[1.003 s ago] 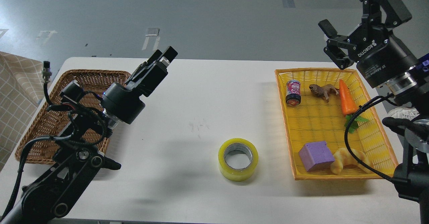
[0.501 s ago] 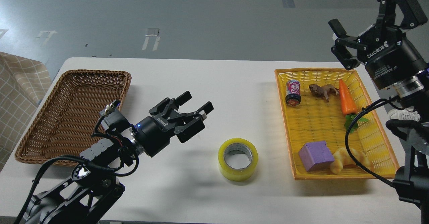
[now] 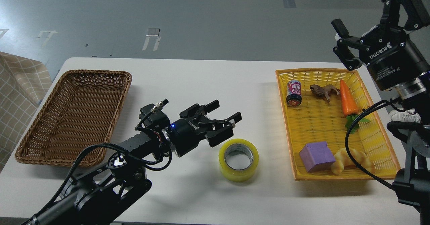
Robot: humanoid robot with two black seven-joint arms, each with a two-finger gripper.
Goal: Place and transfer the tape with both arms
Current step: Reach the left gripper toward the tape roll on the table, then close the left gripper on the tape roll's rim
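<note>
On the white table [image 3: 201, 83], the tape [image 3: 239, 159] lies flat between the brown basket [image 3: 72, 114] and the yellow tray [image 3: 285, 117]. My left gripper [image 3: 225, 111] hovers just beside the tape, fingers spread. My right gripper [image 3: 359, 9] hangs above the tray's far corner, fingers parted, empty.

The tape [image 3: 239, 159] is translucent yellow with a grey-white core and lies on a white table [image 3: 201, 83]. The tray [image 3: 386, 157] is yellow with an orange rim and holds a purple cube [image 3: 317, 156] and an orange carrot [image 3: 347, 98] with green leaves. The basket [image 3: 72, 114] is brown woven wicker, and both arms are black.
</note>
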